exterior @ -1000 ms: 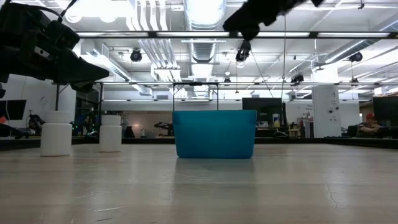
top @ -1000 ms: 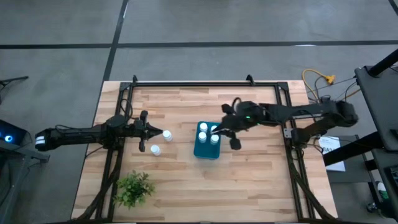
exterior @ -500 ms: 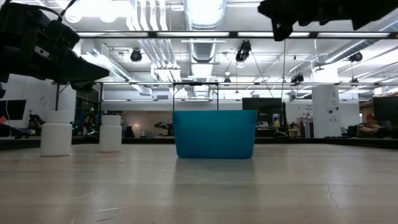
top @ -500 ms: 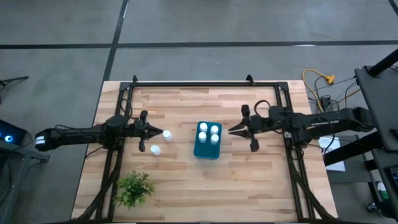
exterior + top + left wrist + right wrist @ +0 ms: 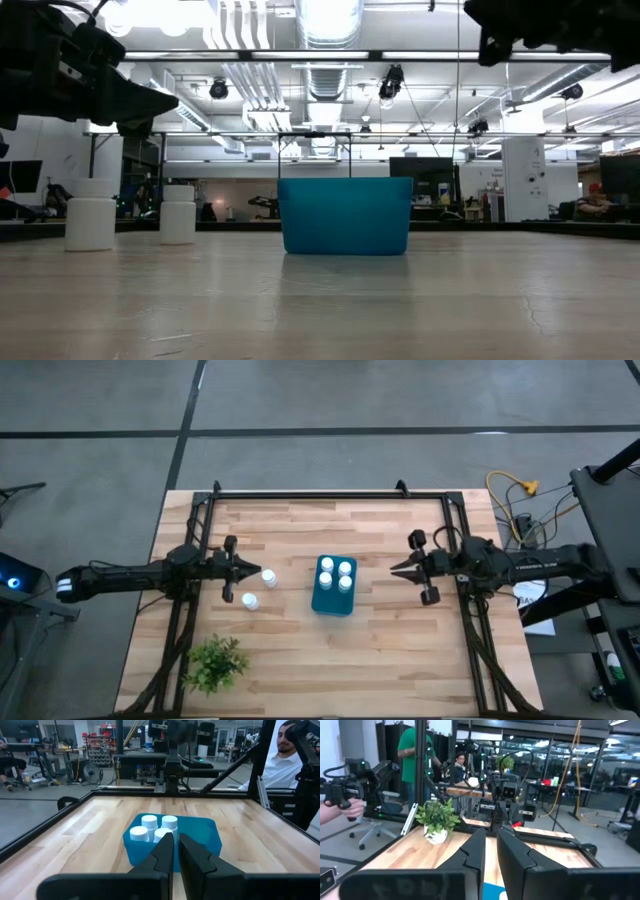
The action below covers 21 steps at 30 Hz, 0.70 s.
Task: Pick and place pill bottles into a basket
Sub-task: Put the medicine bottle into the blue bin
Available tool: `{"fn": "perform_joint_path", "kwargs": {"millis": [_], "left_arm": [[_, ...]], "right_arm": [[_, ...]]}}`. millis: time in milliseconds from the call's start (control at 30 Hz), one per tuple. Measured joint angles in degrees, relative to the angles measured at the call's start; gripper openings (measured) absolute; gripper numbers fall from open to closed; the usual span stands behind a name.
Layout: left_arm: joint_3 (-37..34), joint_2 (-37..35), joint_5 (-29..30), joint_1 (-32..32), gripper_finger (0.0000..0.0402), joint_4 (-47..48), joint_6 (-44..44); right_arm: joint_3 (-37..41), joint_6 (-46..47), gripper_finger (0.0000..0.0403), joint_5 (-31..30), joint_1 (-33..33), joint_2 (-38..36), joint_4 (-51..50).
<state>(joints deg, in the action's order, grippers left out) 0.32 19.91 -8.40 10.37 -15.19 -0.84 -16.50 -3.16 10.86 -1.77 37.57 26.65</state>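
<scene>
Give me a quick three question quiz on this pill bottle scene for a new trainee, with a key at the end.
1. True or false: four pill bottles are already inside the basket.
2. How many bottles stand on the table outside the basket? A) none B) two C) five
3. Fill in: the loose bottles stand between the basket and the ____ gripper.

Key: 1 true. 2 B. 3 left; the right gripper hangs on the basket's other side, holding nothing.
</scene>
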Motion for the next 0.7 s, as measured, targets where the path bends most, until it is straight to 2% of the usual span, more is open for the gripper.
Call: {"fn": "perform_joint_path", "kwargs": {"millis": [233,333,500,700], "left_arm": [[0.0,0.3,0.1,0.0,0.0008,-0.8,0.0],[0.0,0.3,0.1,0.0,0.0008,-1.0,-0.2],[0.0,0.3,0.1,0.0,0.0008,-1.2,-0.3],[0.0,0.3,0.1,0.0,0.0008,-1.3,-0.3]], "right_arm": [[7.2,-0.1,0.0038,-0.6,0.0,-7.4,5.7],[9.3,0.1,0.0038,-3.2,0.0,-10.2,6.0],[12.3,-0.1,0.0038,-4.3,0.0,-13.4,6.0],[16.0,0.1,0.0038,-4.9,0.0,-15.3,11.3]]}}
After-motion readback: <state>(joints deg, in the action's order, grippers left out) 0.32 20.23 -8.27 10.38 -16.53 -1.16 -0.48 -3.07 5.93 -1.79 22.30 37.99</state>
